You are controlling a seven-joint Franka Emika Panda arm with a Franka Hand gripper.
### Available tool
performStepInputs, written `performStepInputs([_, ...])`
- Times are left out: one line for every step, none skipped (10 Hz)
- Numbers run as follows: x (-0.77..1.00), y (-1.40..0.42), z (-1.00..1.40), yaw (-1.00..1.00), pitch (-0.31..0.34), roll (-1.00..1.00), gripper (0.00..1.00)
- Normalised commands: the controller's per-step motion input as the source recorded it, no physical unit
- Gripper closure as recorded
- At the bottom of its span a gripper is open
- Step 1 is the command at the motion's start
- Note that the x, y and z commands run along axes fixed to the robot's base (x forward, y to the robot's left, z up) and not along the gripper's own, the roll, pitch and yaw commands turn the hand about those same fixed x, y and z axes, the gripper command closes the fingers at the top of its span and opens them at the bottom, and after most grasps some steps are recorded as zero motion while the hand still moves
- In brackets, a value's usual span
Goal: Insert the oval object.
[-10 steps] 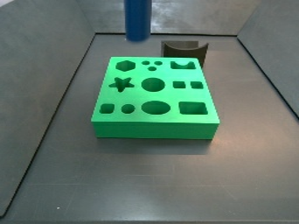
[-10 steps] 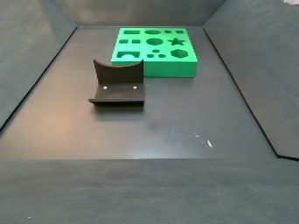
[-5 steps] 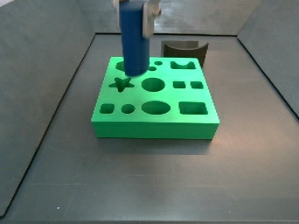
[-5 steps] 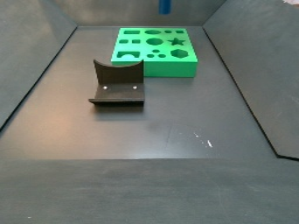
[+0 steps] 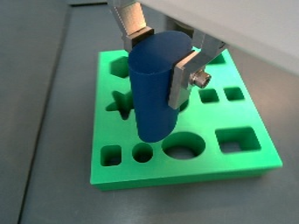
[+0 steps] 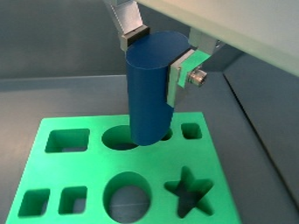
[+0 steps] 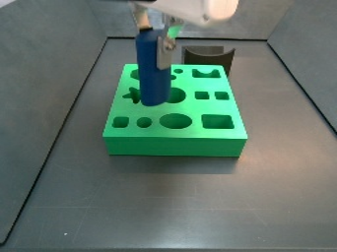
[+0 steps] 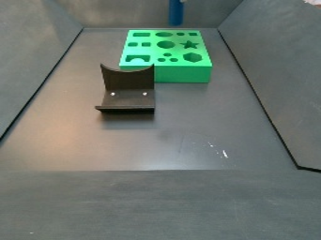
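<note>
I have brought my gripper [image 5: 162,59] lower over the green block [image 7: 175,124], clamped on the upright blue oval peg [image 7: 153,70], whose tip now hangs just above the holes, so lining up with the oval one comes next.

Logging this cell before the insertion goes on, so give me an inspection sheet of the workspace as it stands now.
Surface: dark floor, bare, a few pale scuffs.
Job's things: blue oval object upright, held above the green block; not yet in a hole.
Clutter: fixture standing apart from the block.
Grippers: gripper over the block, shut on the oval object; fingers on its sides.
Cables: nothing seen.
Surroundings: dark walls around the floor.
</note>
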Motion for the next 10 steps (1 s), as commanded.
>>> performStepInputs([0.23, -0.01, -0.31, -0.69, -0.014, -0.19, 1.0])
performStepInputs([0.28, -0.01, -0.3, -0.66, -0.004, -0.2, 1.0])
performStepInputs([0.24, -0.01, -0.31, -0.71, -0.001, -0.18, 1.0])
performStepInputs([0.06, 0.0, -0.31, -0.89, 0.0, -0.12, 1.0])
performStepInputs([0.07, -0.03, -0.21, -0.9, 0.0, -0.11, 1.0])
performStepInputs([0.21, -0.06, -0.15, -0.81, 0.0, -0.12, 1.0])
performStepInputs([0.25, -0.05, -0.26, -0.85, 0.0, -0.06, 1.0])
performStepInputs([0.14, 0.0, -0.44, -0.92, 0.004, 0.0, 1.0])
performStepInputs([0.0, 0.0, -0.45, -1.0, 0.0, 0.06, 1.0])
performStepInputs([0.0, 0.0, -0.47, -1.0, 0.0, 0.07, 1.0])
